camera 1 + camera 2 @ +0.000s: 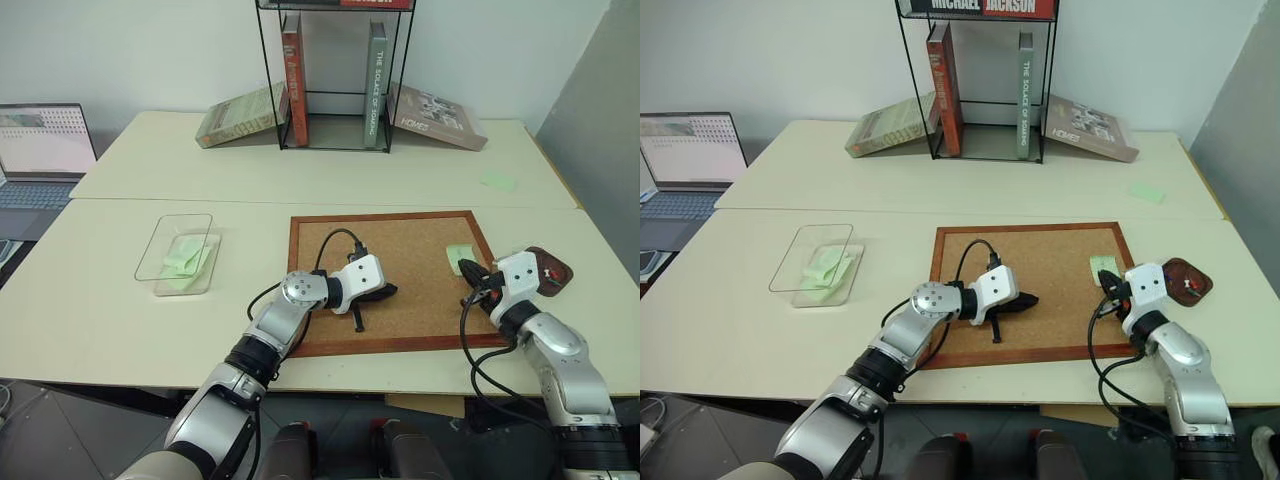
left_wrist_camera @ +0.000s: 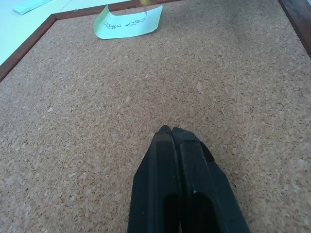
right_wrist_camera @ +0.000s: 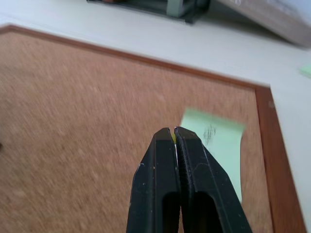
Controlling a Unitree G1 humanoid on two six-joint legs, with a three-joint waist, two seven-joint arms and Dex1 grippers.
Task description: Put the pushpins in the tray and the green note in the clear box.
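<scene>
Corkboard [image 1: 400, 275] with a brown wooden frame lies at the near middle of the table [image 1: 120, 330], and the green note [image 1: 459, 257] sits on its right part, close to the right frame. In the left wrist view the note's top edge looks curled up off the cork with a small yellowish thing at it, probably a pushpin [image 2: 146, 2]; too small to be sure. Right gripper [image 3: 174, 132] is pinched shut just near the note's near-left edge, with a yellow speck between the tips, possibly a pin head, cannot confirm. Left gripper [image 1: 388, 293] is closed on nothing, tips resting on or just over bare cork mid-board.

Tray [image 1: 553, 270], dark reddish-brown, sits just right of the board, partly hidden behind the right wrist. Clear box [image 1: 178, 255] is well apart on the left and already has pale green slips inside. Another green slip [image 1: 497, 181] lies on the far table at right.

Handling guess: note is thin, light and floppy, creases easily; best taken at the lifted free edge once unpinned. Pins are tiny, hard and sharp, likely to slip or roll; pinch by the head.

Room: frame rim is raised, so the note should be lifted over rather than dragged. Table between board and box is open. Left arm and its cable [image 1: 335, 240] cross the board on the way.
</scene>
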